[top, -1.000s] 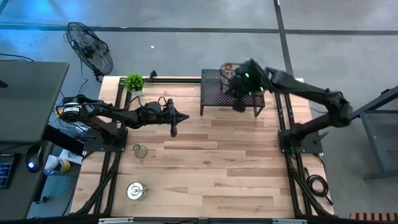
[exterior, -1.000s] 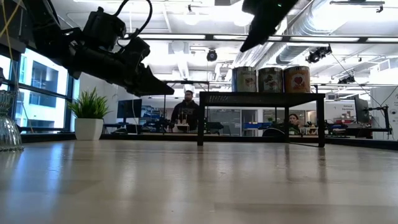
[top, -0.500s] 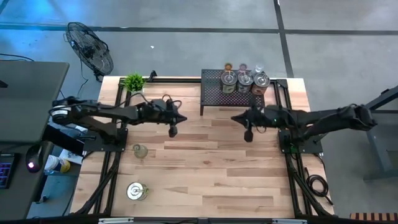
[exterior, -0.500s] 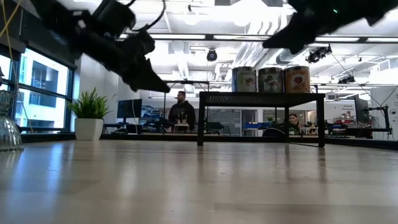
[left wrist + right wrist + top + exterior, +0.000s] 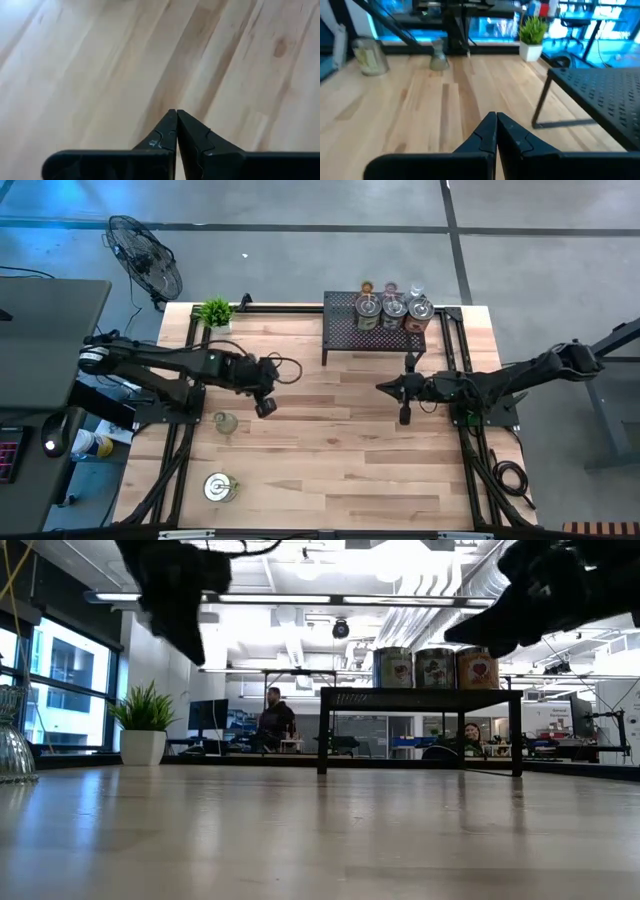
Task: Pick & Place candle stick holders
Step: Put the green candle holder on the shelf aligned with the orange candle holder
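Three squat silver candle stick holders (image 5: 392,308) stand in a row on the black mesh rack (image 5: 345,338) at the far edge, also in the low view (image 5: 435,667); small glass ones (image 5: 390,288) stand behind them. A pale green glass holder (image 5: 225,422) and a silver one (image 5: 220,487) stand on the table's left side, also in the right wrist view (image 5: 438,57). My left gripper (image 5: 265,408) is shut and empty above bare wood (image 5: 176,112). My right gripper (image 5: 404,417) is shut and empty in front of the rack (image 5: 496,116).
A small green potted plant (image 5: 215,312) stands at the far left corner. A fan (image 5: 145,255) stands beyond the table. Bare wood (image 5: 340,460) lies between the arms and along the near edge. One person stands and another sits in the room behind (image 5: 272,720).
My right gripper has drawn back from above the rack toward the table's near edge and come lower, shut and empty. My left gripper has gone toward the near left, toward the pale green glass holder, and tipped its fingers downward. The holders have stayed where they were.
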Robot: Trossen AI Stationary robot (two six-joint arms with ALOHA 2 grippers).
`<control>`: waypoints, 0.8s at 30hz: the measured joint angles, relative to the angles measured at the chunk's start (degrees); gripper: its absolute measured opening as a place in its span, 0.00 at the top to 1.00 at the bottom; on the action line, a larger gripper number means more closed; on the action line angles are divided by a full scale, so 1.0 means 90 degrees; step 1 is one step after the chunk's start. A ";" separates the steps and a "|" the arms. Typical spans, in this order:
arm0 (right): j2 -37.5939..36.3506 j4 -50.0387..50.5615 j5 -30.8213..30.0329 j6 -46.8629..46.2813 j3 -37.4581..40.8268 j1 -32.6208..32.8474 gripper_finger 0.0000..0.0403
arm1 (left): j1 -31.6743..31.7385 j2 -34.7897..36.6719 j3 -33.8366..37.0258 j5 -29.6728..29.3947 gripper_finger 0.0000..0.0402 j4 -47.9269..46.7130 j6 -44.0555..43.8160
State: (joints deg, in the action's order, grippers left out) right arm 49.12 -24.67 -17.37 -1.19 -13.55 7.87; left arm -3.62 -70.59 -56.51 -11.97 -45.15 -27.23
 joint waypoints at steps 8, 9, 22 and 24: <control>0.0000 -0.1298 0.0012 0.0005 0.0881 0.0312 1.00 | -0.1090 -0.0066 -0.0614 0.0053 0.89 -0.1791 -0.2866; 0.0000 -0.1457 0.0012 0.0005 0.0981 0.0336 1.00 | -0.1219 -0.0085 -0.0683 0.0087 0.86 -0.1917 -0.3196; -0.0054 -0.2059 0.0207 0.0155 0.1288 0.0389 1.00 | -0.2223 -0.0693 -0.1145 0.0796 0.58 -0.3881 -0.5827; -0.0056 -0.2077 0.0232 0.0159 0.1288 0.0389 1.00 | -0.2289 -0.0659 -0.1136 0.0787 0.58 -0.3815 -0.5971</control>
State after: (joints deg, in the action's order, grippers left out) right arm 48.62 -43.36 -15.28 0.24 -1.96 11.38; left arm -24.21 -76.52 -66.74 -4.88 -79.49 -80.97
